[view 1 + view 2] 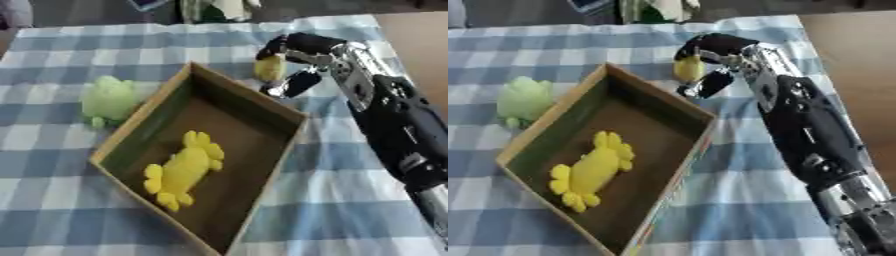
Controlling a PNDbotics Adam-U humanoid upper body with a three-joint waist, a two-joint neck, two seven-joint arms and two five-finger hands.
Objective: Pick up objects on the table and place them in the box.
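We can read no text, label, brand, number or sign anywhere here. The box (pixel 289 131) shows a colourful print on its outer right wall, the checked cloth (pixel 350 165) carries only its pattern, and the arm's dark casing (pixel 807 125) bears a few pale marks that we cannot make out as letters.

Lying open-topped and askew on the checked cloth: a brown cardboard box (pixel 289 117), long and shallow. Resting flat on its floor, toward the near end, a yellow toy (pixel 182 170) with lobed ends. Sitting outside by the box's left wall, a pale green toy (pixel 108 99). Between the open fingers, just beyond the box's far right rim, a small yellow piece (pixel 269 68).
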